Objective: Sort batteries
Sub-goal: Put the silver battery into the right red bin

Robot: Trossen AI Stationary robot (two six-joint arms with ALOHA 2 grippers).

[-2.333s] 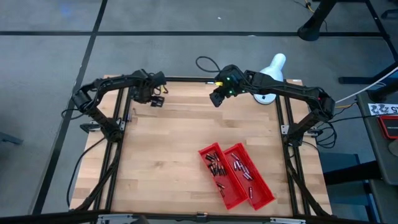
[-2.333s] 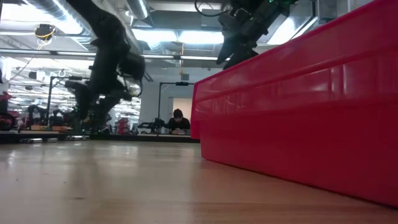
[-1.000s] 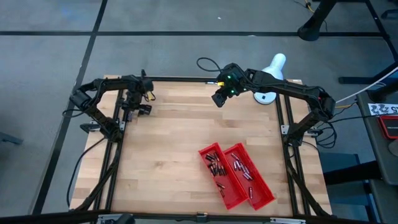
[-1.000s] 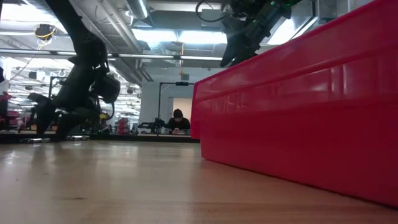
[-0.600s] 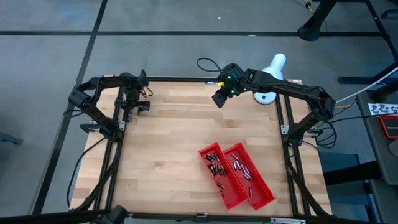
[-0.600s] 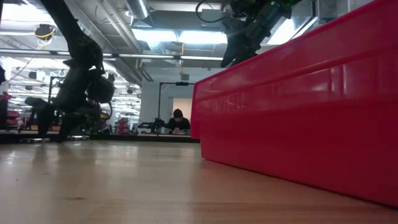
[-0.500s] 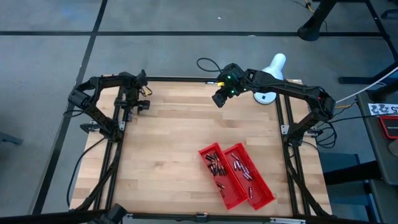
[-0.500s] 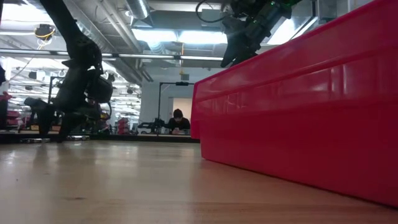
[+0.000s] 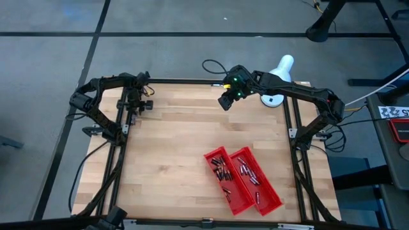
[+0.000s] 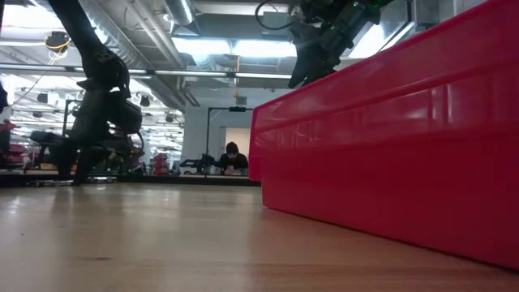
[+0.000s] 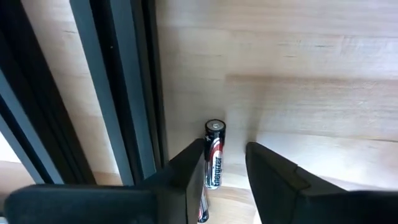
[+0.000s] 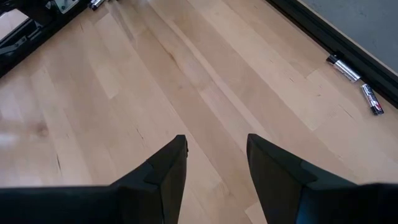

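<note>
Left gripper (image 11: pixel 225 163), fingers narrowed around a stray battery (image 11: pixel 214 153) lying beside the black frame rail (image 11: pixel 118 93) at the worktop's (image 9: pixel 172 147) far-left corner: pick-up step; next, probably close fully, lift, carry to red trays (image 9: pixel 241 181); right gripper (image 12: pixel 214 163) half-open, empty, waiting.

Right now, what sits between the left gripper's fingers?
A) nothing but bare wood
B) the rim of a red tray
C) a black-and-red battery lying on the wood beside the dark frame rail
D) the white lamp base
C: the left wrist view shows a black-and-red battery lying on the table between the left gripper fingers, next to the dark frame rail.
</note>
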